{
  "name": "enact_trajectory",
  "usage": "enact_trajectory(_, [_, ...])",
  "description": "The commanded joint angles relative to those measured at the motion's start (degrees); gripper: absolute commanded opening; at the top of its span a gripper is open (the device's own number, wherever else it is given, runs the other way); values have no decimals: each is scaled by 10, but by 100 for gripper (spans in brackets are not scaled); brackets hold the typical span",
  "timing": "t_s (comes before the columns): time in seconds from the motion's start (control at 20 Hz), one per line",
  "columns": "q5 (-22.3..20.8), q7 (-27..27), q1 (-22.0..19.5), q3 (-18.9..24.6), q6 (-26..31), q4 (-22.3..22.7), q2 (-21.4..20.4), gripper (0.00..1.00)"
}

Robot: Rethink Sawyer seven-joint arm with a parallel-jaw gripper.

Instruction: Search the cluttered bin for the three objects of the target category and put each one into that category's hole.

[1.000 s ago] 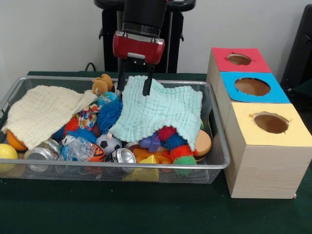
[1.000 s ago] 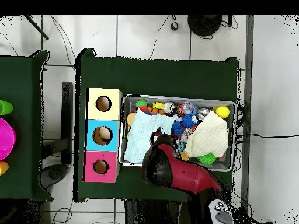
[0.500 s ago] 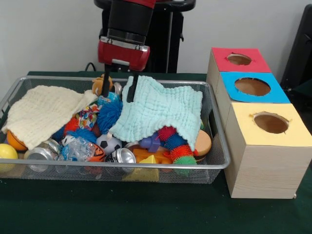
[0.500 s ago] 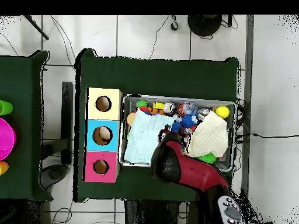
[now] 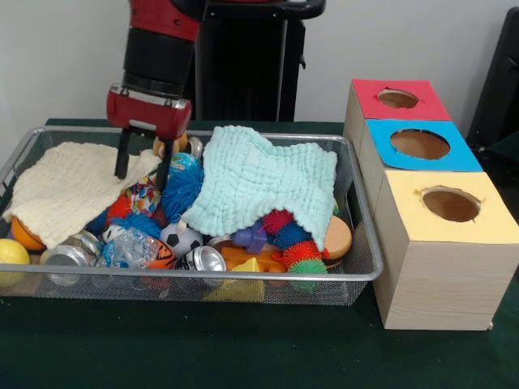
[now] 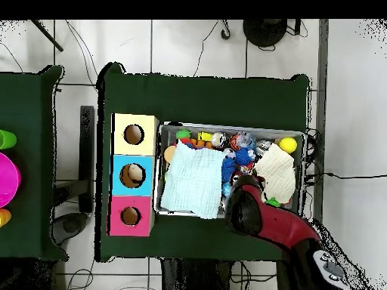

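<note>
The wire mesh bin (image 5: 369, 274) is full of toys, cans and cloths. One small white cloth piece with red, blue and yellow blotches (image 5: 146, 197) shows between the cream waffle cloth (image 5: 69, 186) and a blue spiky ball (image 5: 183, 188). Other such pieces are hidden. My gripper (image 5: 142, 178) is open and empty, its fingers pointing down right above that blotched piece and the cream cloth's right edge. The yellow-surround hole (image 5: 451, 204) tops the nearest wooden box, right of the bin; it also shows in the overhead view (image 6: 134, 134), where my arm (image 6: 261, 215) hides the gripper.
A mint-green waffle cloth (image 5: 268, 182) covers the bin's middle right. Cans (image 5: 207, 259), a football-patterned ball (image 5: 180, 239), spiky caterpillar toys (image 5: 296, 243) and a yellow ball (image 5: 11, 253) lie along the front. Blue-surround (image 5: 419, 144) and red-surround (image 5: 397, 99) holes stand behind the yellow one.
My gripper has moved from over the mint cloth's back edge to the left in the front view and lower, staying open and empty. The cloths have not moved.
</note>
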Motion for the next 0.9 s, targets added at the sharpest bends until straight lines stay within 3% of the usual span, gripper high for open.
enact_trajectory(0.05, [-51, 77, -36, 66, -62, -59, 61, 100])
enact_trajectory(0.6, [-51, 106, -31, 48, -116, -25, 91, 100])
enact_trajectory(0.9, [-42, 113, -18, 46, -123, -4, 85, 100])
